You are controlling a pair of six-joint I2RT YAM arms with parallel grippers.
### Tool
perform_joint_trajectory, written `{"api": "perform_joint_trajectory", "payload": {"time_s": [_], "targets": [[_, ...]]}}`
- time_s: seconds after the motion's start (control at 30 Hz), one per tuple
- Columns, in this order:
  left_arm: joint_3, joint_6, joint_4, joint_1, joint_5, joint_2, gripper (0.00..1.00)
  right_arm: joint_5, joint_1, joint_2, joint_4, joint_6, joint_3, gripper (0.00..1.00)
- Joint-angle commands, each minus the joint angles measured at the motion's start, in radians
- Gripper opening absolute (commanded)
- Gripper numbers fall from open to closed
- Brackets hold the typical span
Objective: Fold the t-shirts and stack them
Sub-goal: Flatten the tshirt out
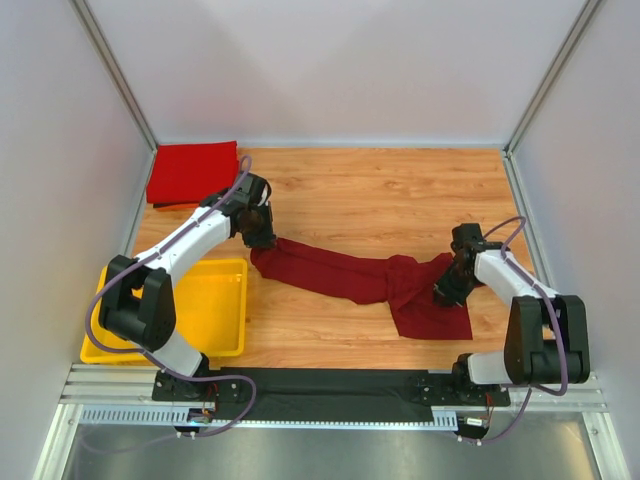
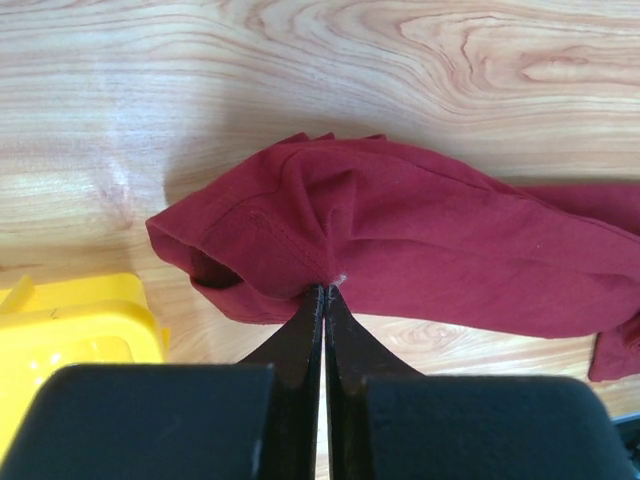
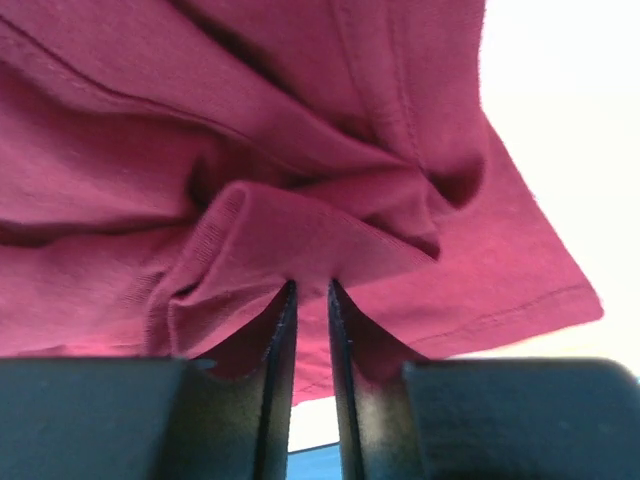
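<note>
Top external | maroon t-shirt (image 1: 350, 275) stretched across mid-table | left gripper (image 1: 258, 235) clamps one end, right gripper (image 1: 447, 290) part open over the other, likely to spread it flat | red t-shirt (image 1: 192, 172) folded far-left

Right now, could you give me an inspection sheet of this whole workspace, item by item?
Surface: wooden table, wood grain visible.
Job's things: maroon t-shirt unfolded, extending between both grippers; red t-shirt folded at the far left corner.
Clutter: yellow tray at the near left edge.
Grippers: left gripper shut on the maroon t-shirt's left end; right gripper part open over a fold at its right end.
Cables: purple cables loop along both arms.
Surroundings: white walls on three sides; metal rail at the near edge.
</note>
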Motion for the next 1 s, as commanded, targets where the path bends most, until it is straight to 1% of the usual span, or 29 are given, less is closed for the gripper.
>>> {"api": "perform_joint_trajectory", "payload": {"time_s": [0.0,0.07,0.17,0.2,0.23,0.27,0.33,0.4,0.57,0.87,0.97], "targets": [[0.006,-0.012,0.002,0.001,-0.016,0.004,0.0,0.064,0.006,-0.054,0.006,-0.017,0.023,0.22],[0.005,-0.014,-0.001,0.001,-0.017,0.005,0.0,0.102,0.006,-0.074,-0.039,-0.031,0.052,0.25],[0.002,-0.015,-0.001,0.001,-0.02,0.005,0.0,0.145,0.003,-0.116,-0.08,-0.051,0.11,0.32],[0.002,-0.015,-0.002,0.001,-0.022,0.005,0.0,0.157,0.0,-0.126,-0.085,-0.052,0.138,0.37],[0.0,-0.015,0.001,0.001,-0.022,0.002,0.0,0.168,-0.013,-0.128,-0.09,-0.055,0.147,0.4],[0.0,-0.017,-0.001,0.001,-0.02,0.002,0.0,0.168,-0.011,-0.12,-0.09,-0.055,0.158,0.41],[-0.002,-0.017,-0.001,0.001,-0.022,-0.001,0.0,0.167,-0.065,-0.099,-0.105,-0.042,0.196,0.46],[-0.002,-0.015,-0.002,0.001,-0.019,-0.003,0.0,0.171,-0.076,-0.05,-0.128,-0.023,0.23,0.48],[-0.008,-0.021,0.002,0.001,-0.022,-0.01,0.0,0.147,-0.077,0.025,-0.18,0.055,0.316,0.49],[-0.02,-0.026,0.027,0.001,0.003,-0.012,0.0,0.127,-0.076,0.174,-0.217,0.138,0.377,0.49],[-0.026,-0.024,0.035,-0.001,0.006,-0.019,0.0,0.144,-0.076,0.206,-0.205,0.155,0.385,0.48]]}}
